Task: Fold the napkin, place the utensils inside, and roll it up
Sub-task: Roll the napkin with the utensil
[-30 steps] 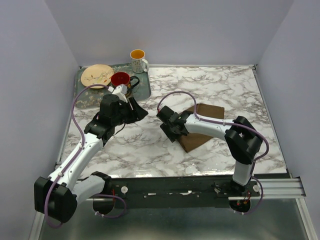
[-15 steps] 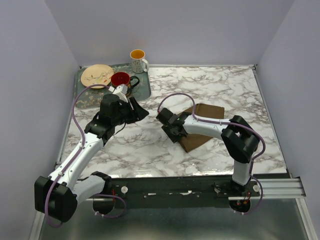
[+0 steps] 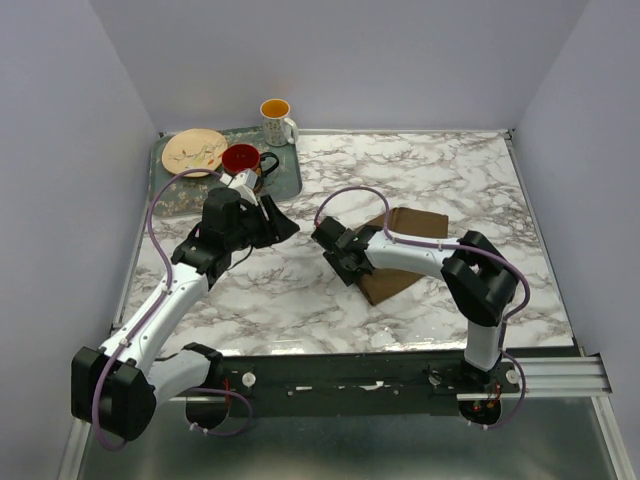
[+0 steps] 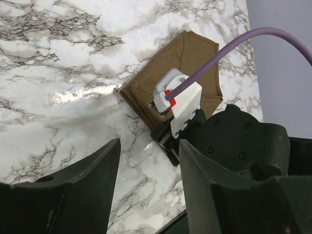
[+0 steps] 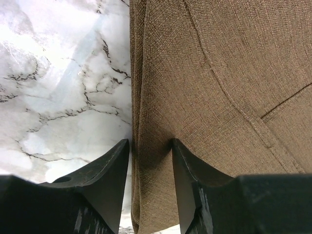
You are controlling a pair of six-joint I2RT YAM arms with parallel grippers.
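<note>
The folded napkin [image 3: 418, 224] is located right of centre on the marble table [image 3: 300, 300], clear of all edges, with bare marble to its left. Its long axis runs near-left to far-right. Its near-left edge is straddled by the right gripper [image 5: 150, 151], jaws narrowly apart. The left gripper [image 4: 148, 144] is held open further left.

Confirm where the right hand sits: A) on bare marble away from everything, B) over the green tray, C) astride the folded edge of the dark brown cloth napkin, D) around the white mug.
C: in the right wrist view the right hand has the folded edge of the dark brown cloth napkin between its two fingers.
</note>
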